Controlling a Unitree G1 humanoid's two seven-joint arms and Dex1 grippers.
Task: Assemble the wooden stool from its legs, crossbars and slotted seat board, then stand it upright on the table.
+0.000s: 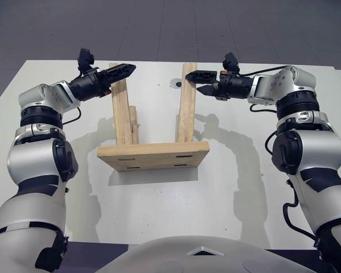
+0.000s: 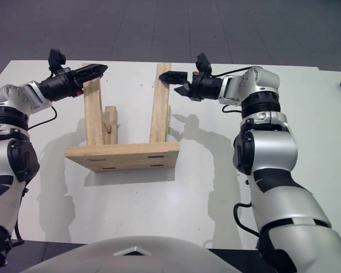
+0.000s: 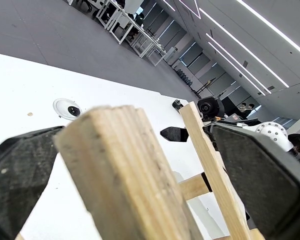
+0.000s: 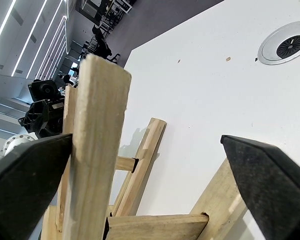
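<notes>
Head views: the pale wooden stool [image 1: 153, 154] lies on its side at the centre of the white table [image 1: 244, 187]. Its slotted seat board [image 1: 159, 162] stands on edge at the lower middle of the frame, and the legs run toward the top.

The upper-left wooden leg [image 1: 121, 111] and upper-right wooden leg [image 1: 187, 111] both end near the top centre. A shorter wooden piece [image 1: 134, 122] sits just beside the left leg. A round grey table grommet [image 1: 174, 83] lies between the leg ends.

Left gripper [image 1: 128, 70], upper left: released, fingers straddling the left leg's end. In the wrist view one finger [image 3: 20, 185] is against the wood and the other stands apart from it.

Right gripper [image 1: 197, 82], upper right: released, jaws spread at the right leg's end with a wide gap on one side.
</notes>
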